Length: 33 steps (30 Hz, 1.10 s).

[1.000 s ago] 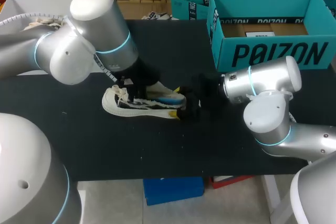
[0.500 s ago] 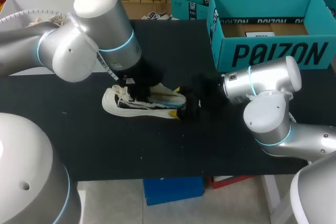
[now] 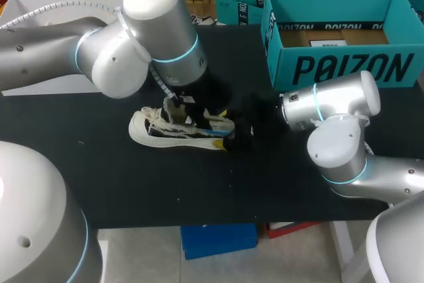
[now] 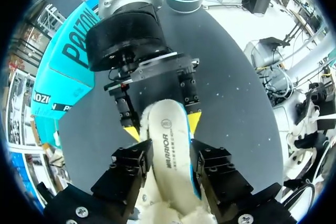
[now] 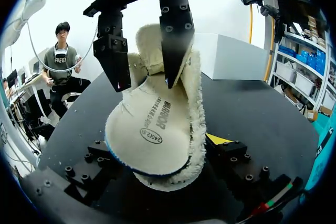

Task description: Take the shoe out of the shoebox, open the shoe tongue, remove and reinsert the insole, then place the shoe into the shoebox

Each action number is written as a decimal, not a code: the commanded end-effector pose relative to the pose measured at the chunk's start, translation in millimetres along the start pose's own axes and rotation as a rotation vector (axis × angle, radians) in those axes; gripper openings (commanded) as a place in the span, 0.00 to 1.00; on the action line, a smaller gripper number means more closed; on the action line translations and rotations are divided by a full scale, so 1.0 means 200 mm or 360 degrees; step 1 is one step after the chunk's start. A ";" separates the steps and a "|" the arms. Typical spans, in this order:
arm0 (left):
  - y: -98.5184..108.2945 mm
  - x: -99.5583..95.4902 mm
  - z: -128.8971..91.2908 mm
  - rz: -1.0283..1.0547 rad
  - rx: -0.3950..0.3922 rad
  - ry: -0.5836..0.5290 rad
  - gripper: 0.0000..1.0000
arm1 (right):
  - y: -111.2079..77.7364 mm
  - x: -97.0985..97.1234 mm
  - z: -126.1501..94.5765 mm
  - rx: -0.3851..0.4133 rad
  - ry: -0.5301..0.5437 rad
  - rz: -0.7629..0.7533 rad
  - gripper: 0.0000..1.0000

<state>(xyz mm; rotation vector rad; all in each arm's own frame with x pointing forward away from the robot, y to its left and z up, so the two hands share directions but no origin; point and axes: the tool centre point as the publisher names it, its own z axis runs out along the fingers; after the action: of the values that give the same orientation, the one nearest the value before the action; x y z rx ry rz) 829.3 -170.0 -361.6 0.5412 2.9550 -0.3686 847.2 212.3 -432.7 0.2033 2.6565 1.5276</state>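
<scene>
A cream shoe (image 3: 173, 132) with fleece lining lies on the black table (image 3: 165, 183), toe to the left. My right gripper (image 3: 222, 129) is shut on its heel, a yellow tip on each side (image 4: 163, 127). My left gripper (image 3: 189, 107) hangs open over the shoe's mouth. In the left wrist view its black fingers (image 4: 131, 163) stand either side of the printed insole (image 4: 167, 148). The right wrist view shows the insole (image 5: 149, 127) lying only partly inside the shoe (image 5: 194, 108), the left gripper (image 5: 146, 83) above it. The open teal shoebox (image 3: 338, 67) stands at the back right.
A second teal box (image 3: 242, 1) sits behind the shoebox at the table's far edge. Bare black tabletop lies in front of the shoe and to its left.
My left arm has moved right along the shoe toward the heel, and its jaws have gone from shut to open. The right arm and the shoe have stayed put.
</scene>
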 end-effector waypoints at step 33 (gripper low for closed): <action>-0.04 -0.04 0.16 -0.0017 -0.0027 0.0024 0.10 | -0.01 -0.01 0.02 0.0001 -0.0003 0.0002 0.00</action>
<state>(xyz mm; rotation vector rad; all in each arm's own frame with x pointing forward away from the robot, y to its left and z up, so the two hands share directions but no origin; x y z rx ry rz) 834.2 -186.5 -386.4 0.5325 2.9792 -0.3398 847.5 212.0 -432.9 0.2044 2.6565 1.5275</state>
